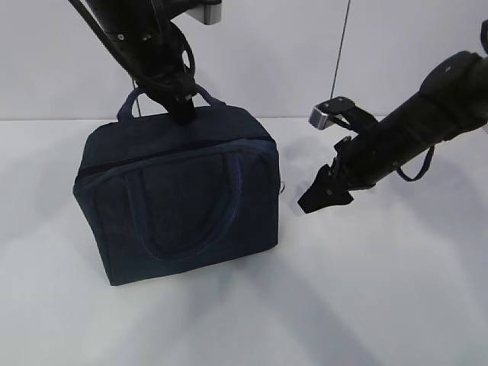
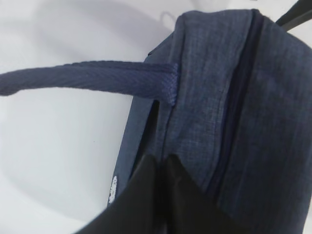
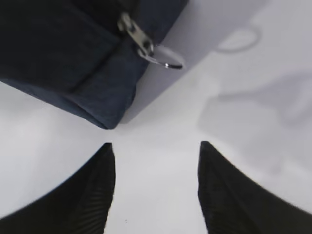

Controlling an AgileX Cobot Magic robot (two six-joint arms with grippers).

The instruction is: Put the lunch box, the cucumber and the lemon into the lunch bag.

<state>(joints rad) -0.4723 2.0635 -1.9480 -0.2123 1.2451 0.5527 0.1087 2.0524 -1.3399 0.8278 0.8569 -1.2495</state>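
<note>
The dark navy lunch bag stands upright on the white table with its top zipper drawn shut. My left gripper comes down onto the bag's top rear edge by the back handle. Its jaws are shut, with the tips pinched into the fabric beside the zipper seam. My right gripper hovers open just right of the bag, with only bare table between its fingers. The silver ring pull hangs free at the bag's end. The lunch box, cucumber and lemon are out of view.
The front handle lies flat against the bag's near side. White table stretches in front of and to the right of the bag, with a pale wall behind.
</note>
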